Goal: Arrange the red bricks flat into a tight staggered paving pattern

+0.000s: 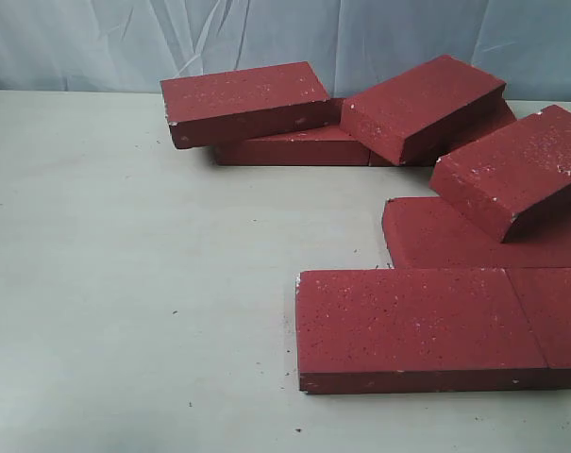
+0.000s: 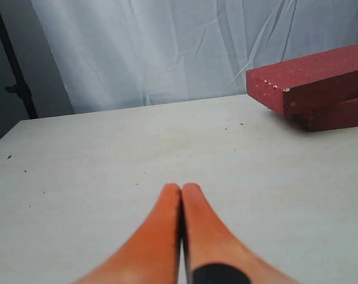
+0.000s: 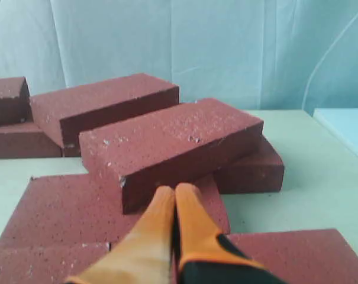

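The red bricks crowd the right and back of the worktop. Two lie flat, edge to edge, in front; others sit tilted or stacked behind. Open room lies to the left. The left gripper, fingers pressed together, points across that open surface. The right gripper, likewise closed, points at the chipped near corner of a tilted brick.

The left hand has its orange fingers pressed together with no gap, over pale worktop. Well apart from the hand, two red bricks lie stacked, the upper one askew and overhanging the lower. Far beyond the hand hangs a white curtain.
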Controlling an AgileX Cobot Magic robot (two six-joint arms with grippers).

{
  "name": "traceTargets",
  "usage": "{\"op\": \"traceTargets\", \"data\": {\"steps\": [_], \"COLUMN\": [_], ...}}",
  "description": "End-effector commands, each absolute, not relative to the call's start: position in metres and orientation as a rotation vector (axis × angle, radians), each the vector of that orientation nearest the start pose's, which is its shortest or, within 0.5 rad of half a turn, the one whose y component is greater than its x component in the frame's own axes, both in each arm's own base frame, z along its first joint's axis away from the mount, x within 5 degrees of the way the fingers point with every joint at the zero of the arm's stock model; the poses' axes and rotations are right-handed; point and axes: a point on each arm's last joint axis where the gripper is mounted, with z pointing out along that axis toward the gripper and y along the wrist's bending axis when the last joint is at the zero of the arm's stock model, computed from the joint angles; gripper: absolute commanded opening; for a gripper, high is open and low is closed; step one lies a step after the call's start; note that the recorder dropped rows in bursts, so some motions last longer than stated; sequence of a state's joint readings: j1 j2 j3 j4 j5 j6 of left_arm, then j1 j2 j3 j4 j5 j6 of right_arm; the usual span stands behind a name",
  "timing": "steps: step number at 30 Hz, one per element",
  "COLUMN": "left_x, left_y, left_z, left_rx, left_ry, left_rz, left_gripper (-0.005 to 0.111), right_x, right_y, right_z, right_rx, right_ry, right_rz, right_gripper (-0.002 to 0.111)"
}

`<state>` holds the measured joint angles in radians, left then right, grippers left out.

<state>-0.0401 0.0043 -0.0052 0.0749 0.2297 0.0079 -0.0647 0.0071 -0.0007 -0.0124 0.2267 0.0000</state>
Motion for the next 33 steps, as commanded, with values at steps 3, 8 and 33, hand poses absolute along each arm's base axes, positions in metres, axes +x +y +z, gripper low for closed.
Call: {"op": "traceTargets", "data": {"steps": [3,8,33], "left_x": [0.056,0.056,0.056], "left_y": [-0.001,-0.001,-0.001], "left_z": [0.193,0.193,0.193], "left_rx": [0.085,0.085,0.086], "left_ry": [1.701,1.701,1.701], "left_rz": [0.038,0.038,0.040], "left_gripper": [0.000,0.000,0.000], "right_x": [0.056,0.054,0.191], "right_y": [-0.004,-0.007,-0.013], "right_z": [0.213,0.225,0.392], "right_rx": [0.090,0.268,0.099], "right_ry": [1.487,1.322,1.532], "right_rz": [-0.014,0.168,0.004], "right_gripper": [-0.001,-0.001,-0.001]}}
